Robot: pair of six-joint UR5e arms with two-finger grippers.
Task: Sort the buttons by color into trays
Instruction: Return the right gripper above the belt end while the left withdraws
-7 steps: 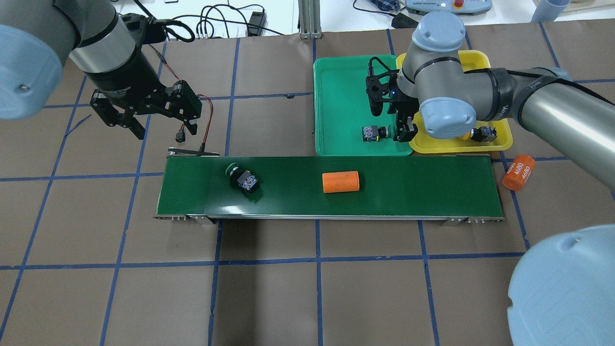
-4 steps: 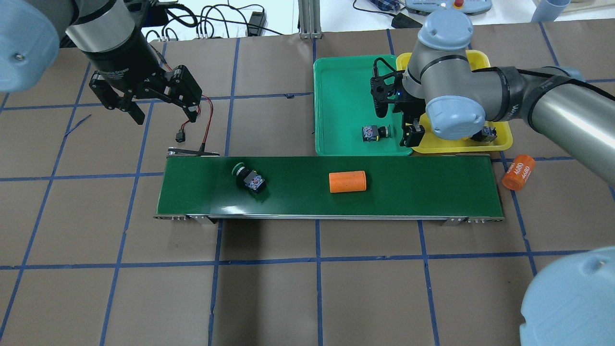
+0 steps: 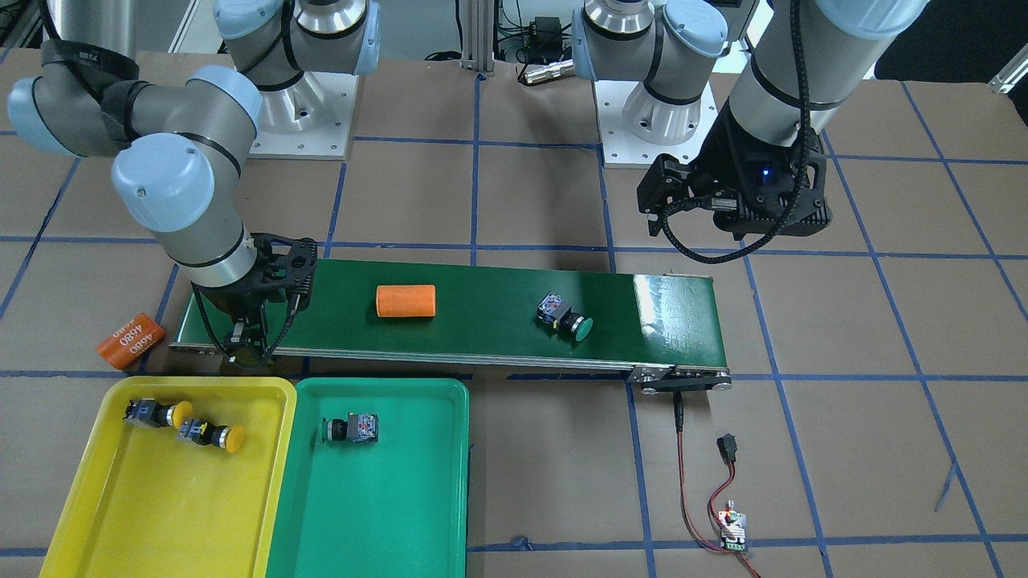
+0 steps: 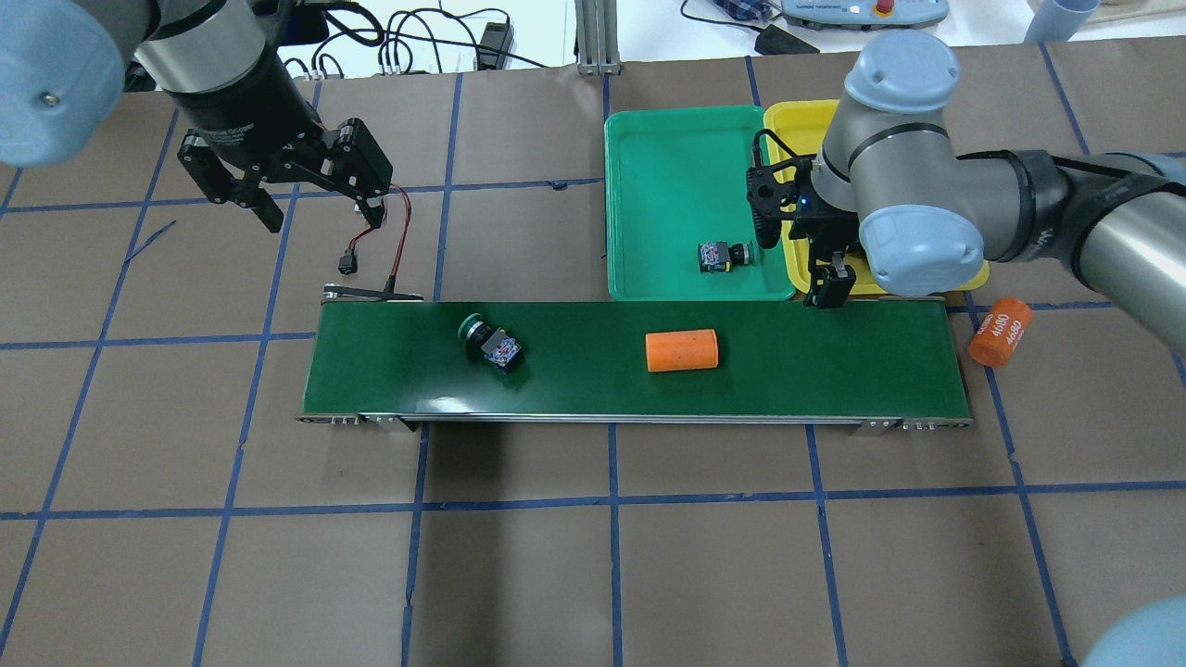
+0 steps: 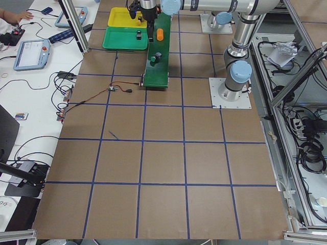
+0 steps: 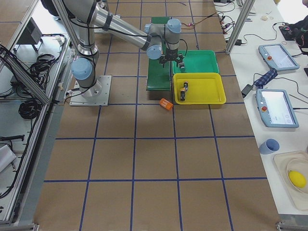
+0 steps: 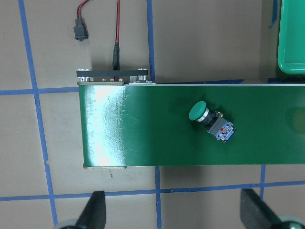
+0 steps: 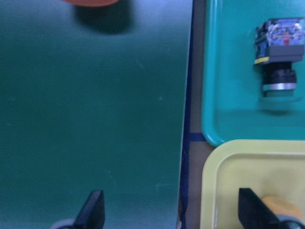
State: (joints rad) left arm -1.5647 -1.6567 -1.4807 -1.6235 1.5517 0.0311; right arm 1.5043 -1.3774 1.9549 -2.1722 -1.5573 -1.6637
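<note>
Riding the conveyor belt (image 4: 834,361), the loose green button (image 4: 492,344) has drifted toward 3 o'clock, trailing the orange cylinder (image 4: 682,351). The second green button (image 4: 724,256) lies in the green tray (image 4: 667,157) at the belt's 1 o'clock (two yellow buttons (image 3: 210,434) share the yellow tray (image 3: 120,498) beside it). The right gripper (image 8: 170,212) has left the trays for the belt's far edge, fingers spread; the left gripper (image 4: 324,220) hovers at 10 o'clock, fingers spread likewise.

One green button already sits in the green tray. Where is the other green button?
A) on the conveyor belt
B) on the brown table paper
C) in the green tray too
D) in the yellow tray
A: the green-capped button lies on the dark-green conveyor belt, apart from the orange cylinder that shares the belt.
</note>
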